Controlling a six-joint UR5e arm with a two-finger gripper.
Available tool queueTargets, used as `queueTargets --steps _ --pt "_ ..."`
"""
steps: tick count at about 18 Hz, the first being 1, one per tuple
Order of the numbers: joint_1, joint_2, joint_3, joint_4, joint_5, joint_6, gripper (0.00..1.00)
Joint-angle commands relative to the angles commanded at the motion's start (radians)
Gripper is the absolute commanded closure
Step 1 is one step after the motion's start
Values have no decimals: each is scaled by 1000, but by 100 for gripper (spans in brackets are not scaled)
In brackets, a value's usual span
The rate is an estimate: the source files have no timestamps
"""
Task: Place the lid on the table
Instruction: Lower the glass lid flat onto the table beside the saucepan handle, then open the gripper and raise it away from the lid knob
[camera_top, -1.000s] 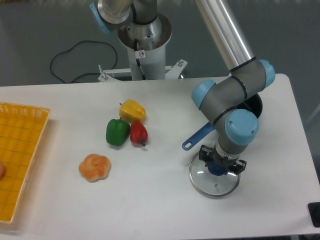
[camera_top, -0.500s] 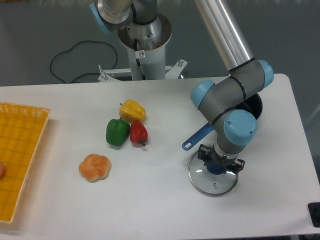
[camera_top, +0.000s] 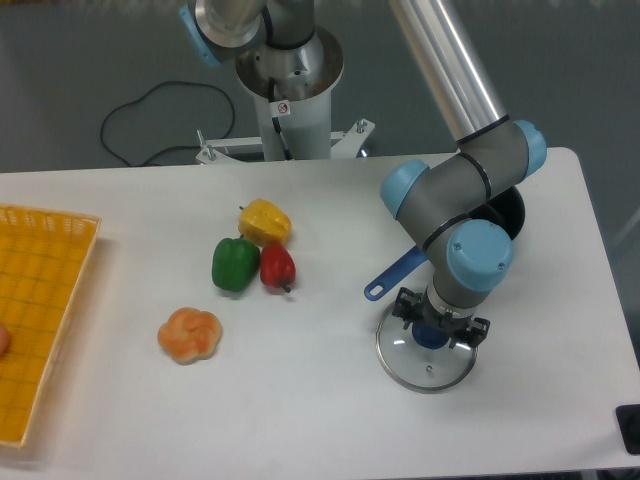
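One lid (camera_top: 424, 362), glass w/ metal rim and blue centre knob, sits low over or on the table (camera_top: 320, 420) toward its front right; contact w/ surface can't be judged. Gripper (camera_top: 434, 333) points straight down onto the knob, fingers either side of it; looks open, not clamped on the knob.
Saucepan (camera_top: 497, 215): dark, behind lid, mostly hidden by arm; its blue handle (camera_top: 393, 274) sticks out toward lid's rear left, tip near the rim.
Veg group, well left of lid: yellow pepper (camera_top: 265, 221), green pepper (camera_top: 235, 263), red pepper (camera_top: 277, 266), packed close together.
Orange pumpkin-shaped item (camera_top: 190, 334): further left of lid, apart from veg group.
Yellow mesh tray (camera_top: 40, 300): far left of lid, at table edge.
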Motion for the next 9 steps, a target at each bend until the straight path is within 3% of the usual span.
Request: queueTargets --steps 5,9 --pt "-3 18 -2 0 15 2 0" --pt "-22 101 -40 0 115 5 0"
